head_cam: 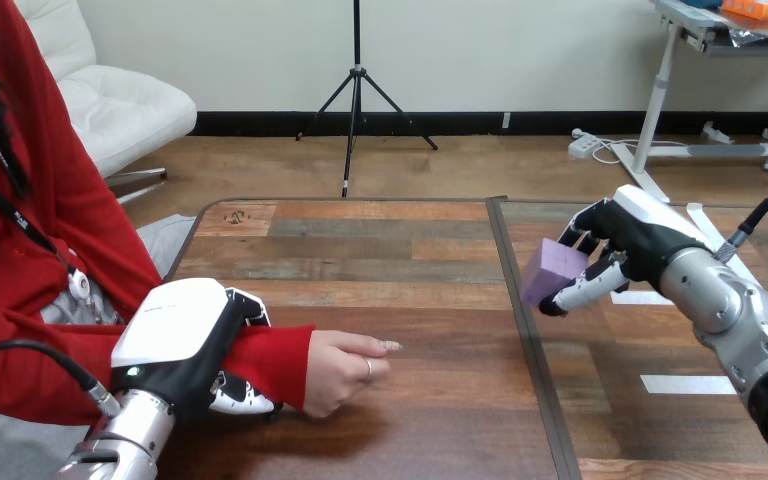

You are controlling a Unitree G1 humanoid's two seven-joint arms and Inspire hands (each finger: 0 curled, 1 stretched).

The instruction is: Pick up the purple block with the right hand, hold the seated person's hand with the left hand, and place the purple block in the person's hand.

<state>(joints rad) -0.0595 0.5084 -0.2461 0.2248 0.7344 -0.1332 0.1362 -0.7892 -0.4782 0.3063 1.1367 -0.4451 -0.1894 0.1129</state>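
Note:
The purple block [552,273] is up off the table at the right, pinched between the fingers and thumb of my right hand [620,245]. At the lower left the person's hand [345,369] is held above the table, loosely closed with a finger pointing right. My left hand [195,340] lies over the person's red-sleeved forearm, with its fingers curled down round the far side and its fingertips [245,400] showing under the sleeve. The block hangs well to the right of the person's hand and above it.
The wooden table [400,250] has a dark seam running front to back near its middle. White tape strips [687,384] lie on the right half. The person sits at the table's left side.

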